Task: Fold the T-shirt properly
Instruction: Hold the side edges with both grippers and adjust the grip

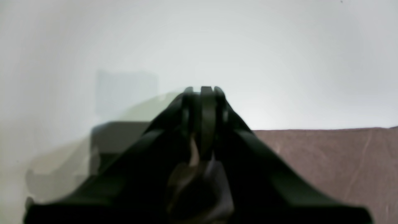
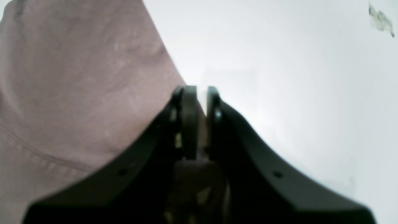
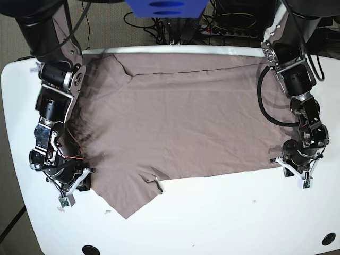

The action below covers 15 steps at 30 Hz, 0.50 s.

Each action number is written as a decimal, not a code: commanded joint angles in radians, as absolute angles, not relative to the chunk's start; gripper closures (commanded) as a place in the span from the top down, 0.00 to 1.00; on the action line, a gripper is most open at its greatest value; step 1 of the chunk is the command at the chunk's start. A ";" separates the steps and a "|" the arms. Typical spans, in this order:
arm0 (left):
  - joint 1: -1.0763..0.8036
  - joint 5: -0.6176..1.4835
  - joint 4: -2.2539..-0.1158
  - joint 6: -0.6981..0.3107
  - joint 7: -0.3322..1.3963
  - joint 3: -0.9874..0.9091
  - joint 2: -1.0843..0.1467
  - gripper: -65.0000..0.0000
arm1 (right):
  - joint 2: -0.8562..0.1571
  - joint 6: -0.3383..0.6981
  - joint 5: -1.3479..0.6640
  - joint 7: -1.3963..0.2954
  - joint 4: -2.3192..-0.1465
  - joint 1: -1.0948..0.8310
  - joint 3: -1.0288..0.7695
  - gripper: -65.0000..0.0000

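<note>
The mauve-brown T-shirt lies spread flat across the white table, collar side toward the left and hem toward the right. My left gripper sits at the shirt's near right hem corner. In the left wrist view the left gripper has its jaws together with a strip of fabric pinched between them, and the T-shirt lies flat to the right. My right gripper is at the near left sleeve edge. In the right wrist view the right gripper is nearly closed, with the T-shirt to its left.
A sleeve flap juts toward the front edge. Cables and a blue object sit behind the table. Two dark holes mark the table's front corners. Bare white table lies in front of the shirt.
</note>
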<state>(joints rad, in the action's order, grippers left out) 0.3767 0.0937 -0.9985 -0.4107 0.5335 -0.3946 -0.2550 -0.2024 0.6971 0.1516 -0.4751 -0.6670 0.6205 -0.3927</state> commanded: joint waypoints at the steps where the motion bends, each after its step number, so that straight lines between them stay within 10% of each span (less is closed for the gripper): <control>1: 0.402 0.093 -1.011 -0.404 0.524 -0.395 -0.273 0.05 | -0.219 0.698 0.145 -0.468 -0.689 0.648 -0.395 0.07; 15: 0.396 0.090 -1.010 -0.401 0.527 -0.393 -0.277 0.04 | -0.219 0.698 0.146 -0.412 -0.672 0.666 -0.393 0.07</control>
<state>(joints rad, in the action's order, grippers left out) 0.3767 0.0937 -0.9951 -0.4103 0.5327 -0.3935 -0.2607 -0.2077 0.6971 0.1593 -0.4507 -0.6617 0.6247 -0.3901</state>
